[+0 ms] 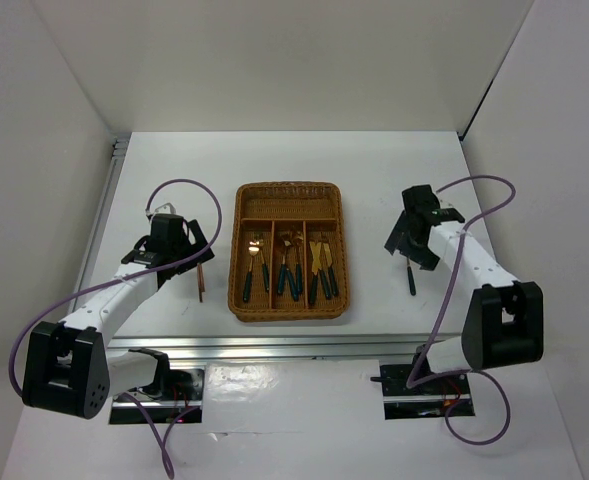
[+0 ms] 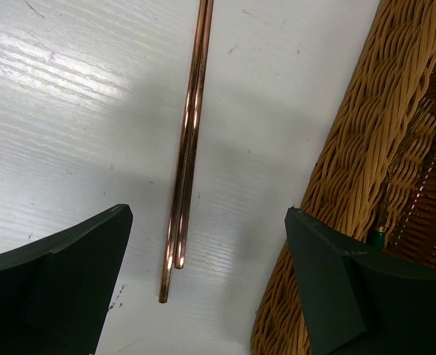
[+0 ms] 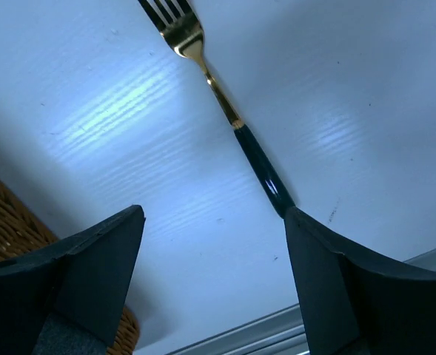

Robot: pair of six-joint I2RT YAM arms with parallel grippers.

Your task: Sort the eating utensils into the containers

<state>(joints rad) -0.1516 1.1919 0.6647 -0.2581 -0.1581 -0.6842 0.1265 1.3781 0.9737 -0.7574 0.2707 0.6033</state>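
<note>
Nearest the bases, the left gripper (image 2: pixel 206 222) hangs with jaws spread wide and empty over the copper chopsticks (image 2: pixel 186 170). These lie side by side on the table (image 2: pixel 69 111) just beside the wicker cutlery tray (image 2: pixel 351 140), apparently lined up for a pick. On the tray's other side the right gripper (image 3: pixel 212 218) is likewise spread and holds nothing, and the green-handled fork (image 3: pixel 236 126) lies flat, unsorted, with its handle end slipping out of sight at the right finger (image 3: pixel 329 281). Farther off, the long slots (image 1: pixel 273 230) hold cutlery (image 1: pixel 292 268) too small to tell piece from piece, and nothing shows in the crosswise slot (image 1: pixel 289 207).
</note>
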